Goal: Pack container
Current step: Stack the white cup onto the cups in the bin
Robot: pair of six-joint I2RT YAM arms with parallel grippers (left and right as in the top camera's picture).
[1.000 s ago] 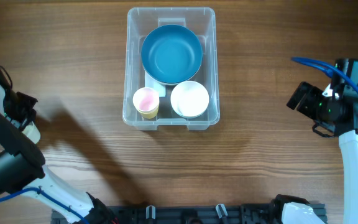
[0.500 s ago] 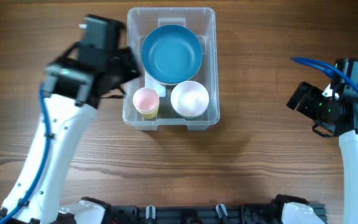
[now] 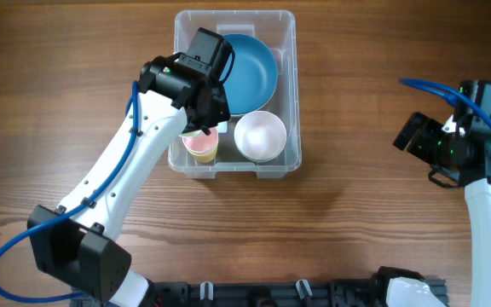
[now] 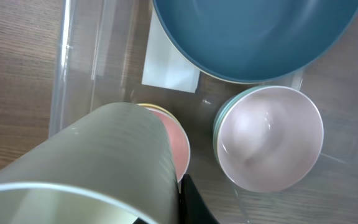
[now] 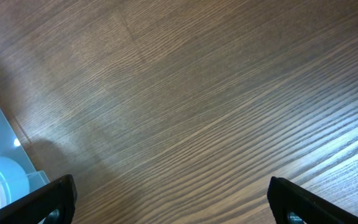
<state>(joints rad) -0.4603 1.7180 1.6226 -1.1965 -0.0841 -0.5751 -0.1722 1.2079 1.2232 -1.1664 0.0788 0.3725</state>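
Over the near-left corner of the container on the table, the left fingers pinch a pale green cup above a pink cup. Only the wrist view shows it clearly; overhead, the arm hides most of it. Farther in lie a white bowl and a blue bowl. Well right of the container, the right fingers hang spread.

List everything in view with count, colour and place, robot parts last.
Clear rectangular plastic container: one, transparent, table centre, far side.
Round blue bowl: one, blue, container's far half.
Round white bowl: one, white, container's near right corner.
Pink-lined yellow cup: one, container's near left corner.
Pale green cup: one, held above the pink-lined cup.
White label: one, container base.
Wooden table: one, brown.
Left arm: one, white and black, over container, jaws shut on pale green cup.
Right arm: one, white and black, right edge, jaws open.
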